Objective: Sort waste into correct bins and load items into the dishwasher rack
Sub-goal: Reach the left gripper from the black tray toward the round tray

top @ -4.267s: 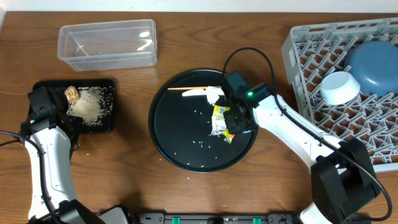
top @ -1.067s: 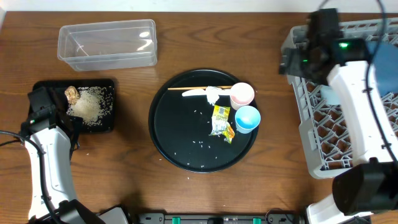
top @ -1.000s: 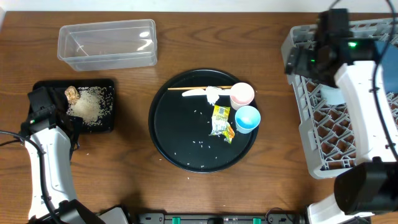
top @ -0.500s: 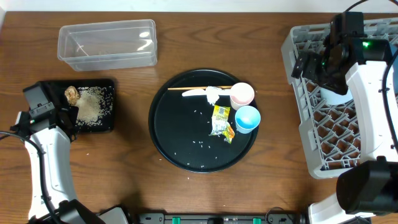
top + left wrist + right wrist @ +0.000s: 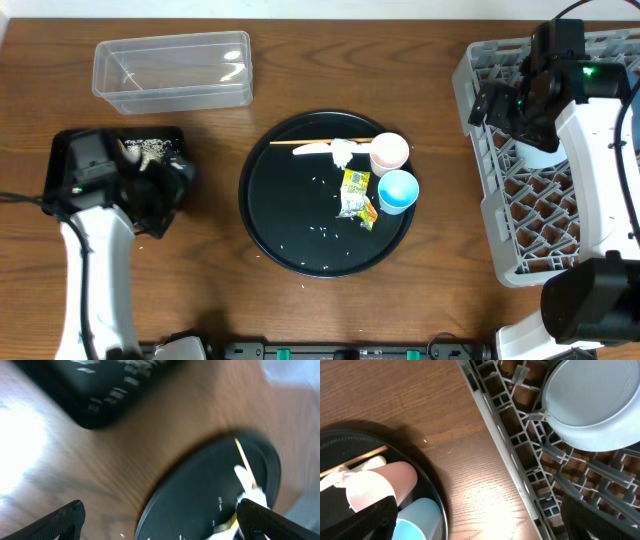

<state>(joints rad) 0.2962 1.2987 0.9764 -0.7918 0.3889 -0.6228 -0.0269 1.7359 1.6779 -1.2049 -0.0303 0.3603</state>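
On the round black tray (image 5: 290, 215) lie the chopsticks (image 5: 305, 142), a crumpled tissue (image 5: 343, 152), a pink cup (image 5: 389, 152), a light-blue cup (image 5: 397, 190), a yellow-green wrapper (image 5: 355, 195) and scattered rice grains (image 5: 322, 234). My left gripper (image 5: 172, 183) is open and empty over the right end of the shallow black tray (image 5: 150, 145), which holds rice. The brown lump is hidden. The left wrist view is blurred, with the left gripper (image 5: 162, 520) over the shallow black tray. My right gripper (image 5: 488, 104) hangs open and empty over the left edge of the dishwasher rack (image 5: 560, 210). The white bowl (image 5: 592, 405) sits in the rack (image 5: 520, 445).
A clear plastic tub (image 5: 172, 70) stands empty at the back left. The right wrist view shows the pink cup (image 5: 390, 477) and blue cup (image 5: 420, 517) at the round tray's near rim, with bare wooden table (image 5: 470, 435) between tray and rack.
My left arm has swung right, from beside the shallow black tray to over its right end. The right arm shifted further over the rack, then held still. Both grippers stayed open.
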